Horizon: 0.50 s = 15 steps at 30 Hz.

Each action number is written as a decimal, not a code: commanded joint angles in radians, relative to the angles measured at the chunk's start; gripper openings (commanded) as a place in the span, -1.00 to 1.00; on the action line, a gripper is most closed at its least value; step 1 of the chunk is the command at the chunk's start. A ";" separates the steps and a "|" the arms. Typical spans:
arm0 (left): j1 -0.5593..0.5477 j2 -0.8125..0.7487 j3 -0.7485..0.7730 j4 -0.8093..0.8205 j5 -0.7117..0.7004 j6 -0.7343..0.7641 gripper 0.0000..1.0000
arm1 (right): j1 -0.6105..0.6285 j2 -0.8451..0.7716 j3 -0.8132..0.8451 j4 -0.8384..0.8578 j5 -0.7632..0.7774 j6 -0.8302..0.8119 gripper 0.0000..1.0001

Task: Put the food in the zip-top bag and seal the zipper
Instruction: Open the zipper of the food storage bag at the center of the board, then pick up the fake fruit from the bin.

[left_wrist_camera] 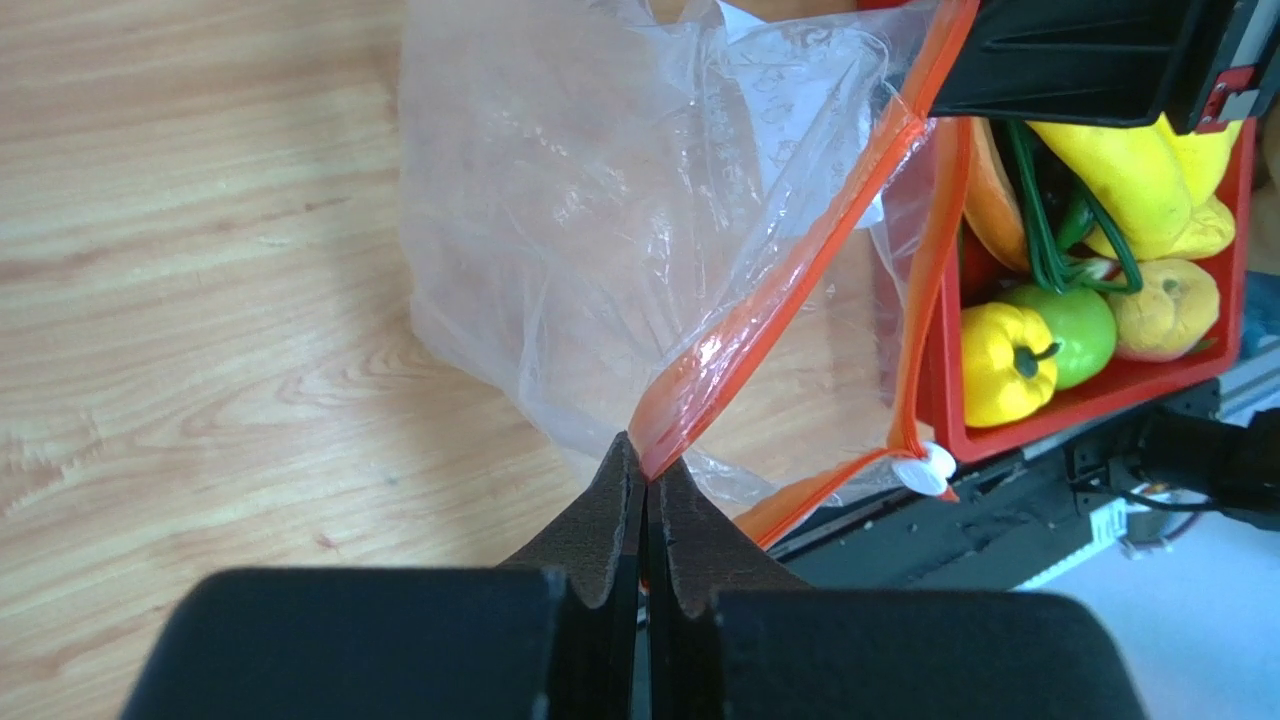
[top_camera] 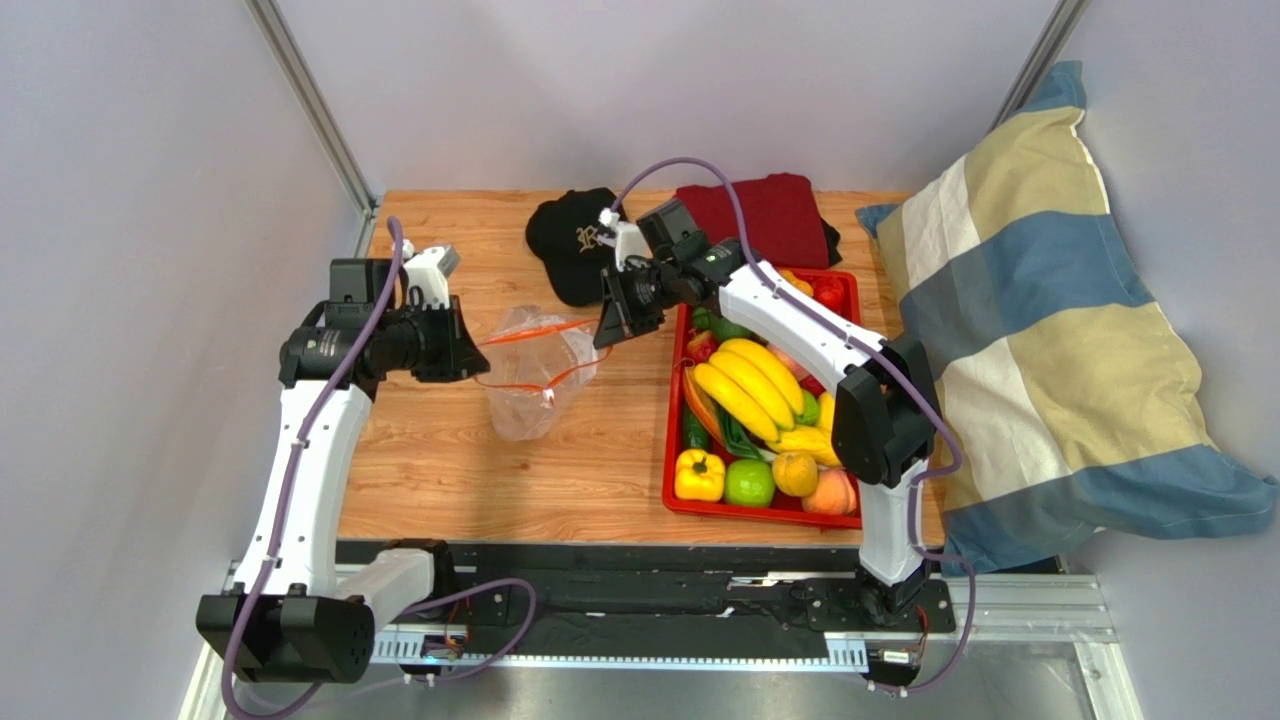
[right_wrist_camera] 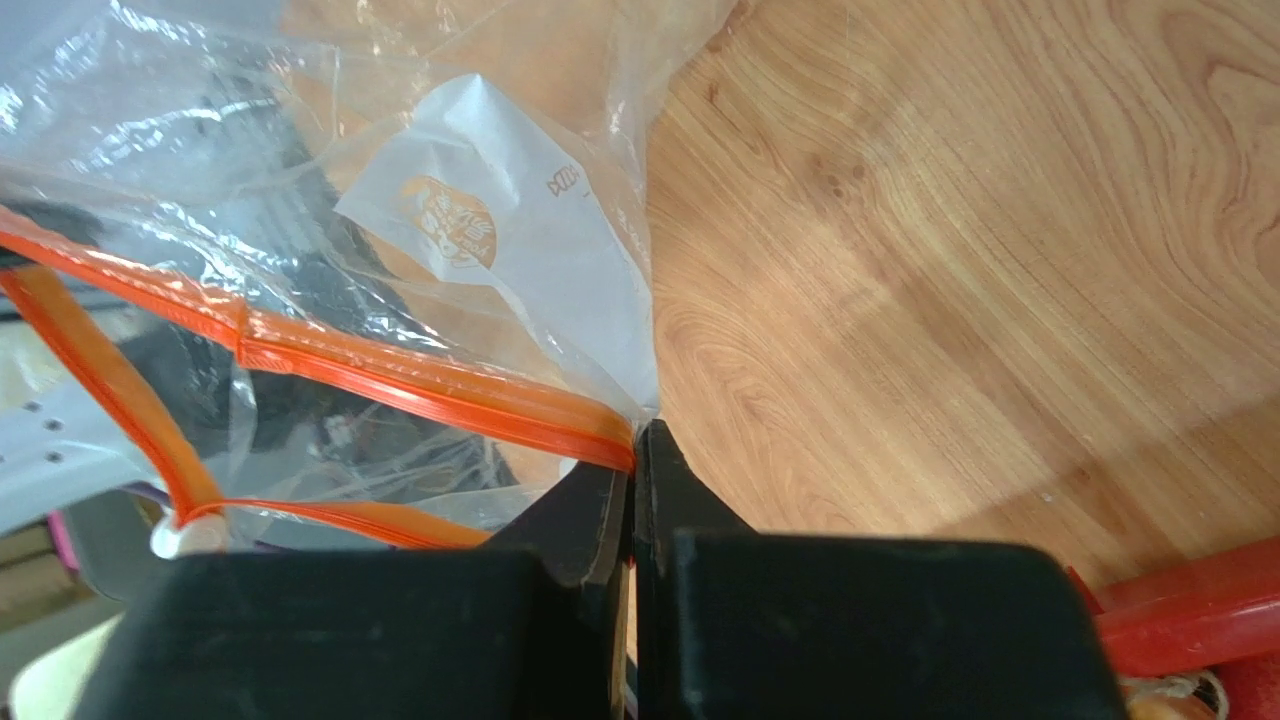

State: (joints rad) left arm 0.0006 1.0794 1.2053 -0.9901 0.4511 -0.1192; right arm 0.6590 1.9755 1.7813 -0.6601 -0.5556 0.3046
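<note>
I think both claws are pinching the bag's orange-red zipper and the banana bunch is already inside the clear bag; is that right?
Not quite. The banana bunch lies in the red tray, not in the zip-top bag, as the top external view shows. The rest holds: the left claw and the right claw are each shut on the zipper.

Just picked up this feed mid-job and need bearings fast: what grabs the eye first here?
The clear zip-top bag spans mid-table between the left gripper and right gripper, each shut on its orange-red zipper. On the right arm's side, the red tray is packed with toy food, yellow banana bunch on top; none shows inside the bag.
</note>
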 commanded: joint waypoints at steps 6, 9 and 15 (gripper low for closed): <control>-0.068 0.056 0.013 0.005 0.009 -0.168 -1.00 | -0.004 -0.013 0.098 -0.147 0.022 -0.282 -0.40; -0.109 0.070 -0.006 0.054 -0.012 -0.204 -1.00 | -0.004 -0.064 0.086 -0.167 0.029 -0.327 0.09; -0.116 0.122 -0.010 0.094 0.006 -0.250 -1.00 | -0.009 -0.217 0.049 -0.220 0.098 -0.427 0.65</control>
State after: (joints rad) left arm -0.1146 1.1755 1.1976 -0.9443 0.4545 -0.3038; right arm 0.6575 1.9293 1.8259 -0.8345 -0.5049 -0.0063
